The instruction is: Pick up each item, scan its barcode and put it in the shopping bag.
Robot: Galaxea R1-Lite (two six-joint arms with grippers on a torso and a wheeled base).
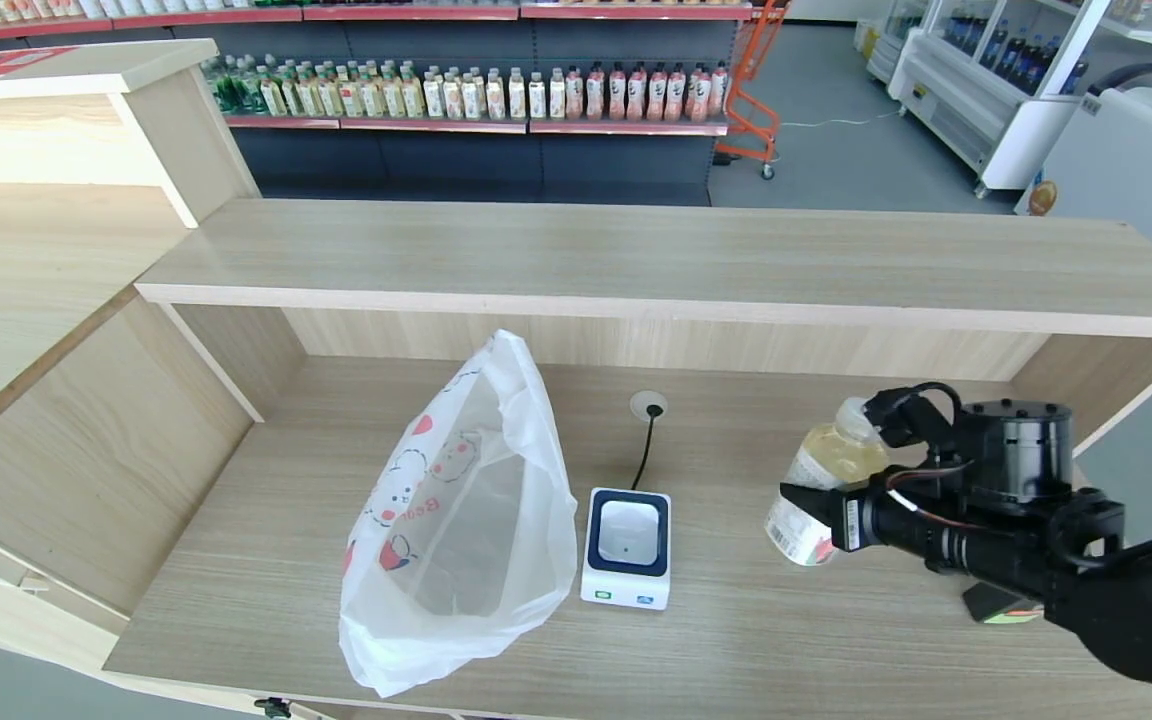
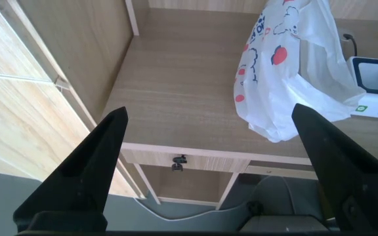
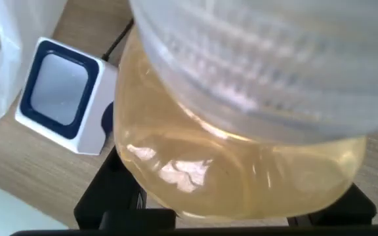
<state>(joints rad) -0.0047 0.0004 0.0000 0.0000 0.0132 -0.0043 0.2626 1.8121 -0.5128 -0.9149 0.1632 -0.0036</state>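
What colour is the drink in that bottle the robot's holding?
Pale golden yellow, inside a clear bottle. The right wrist view shows it best, close up.

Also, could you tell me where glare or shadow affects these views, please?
Head view: strong light washes out the counter at far left, and the scanner window shows pale glare. Right wrist view: bright highlights streak the bottle. Left wrist view: the left gripper is a dark silhouette against the lit counter.
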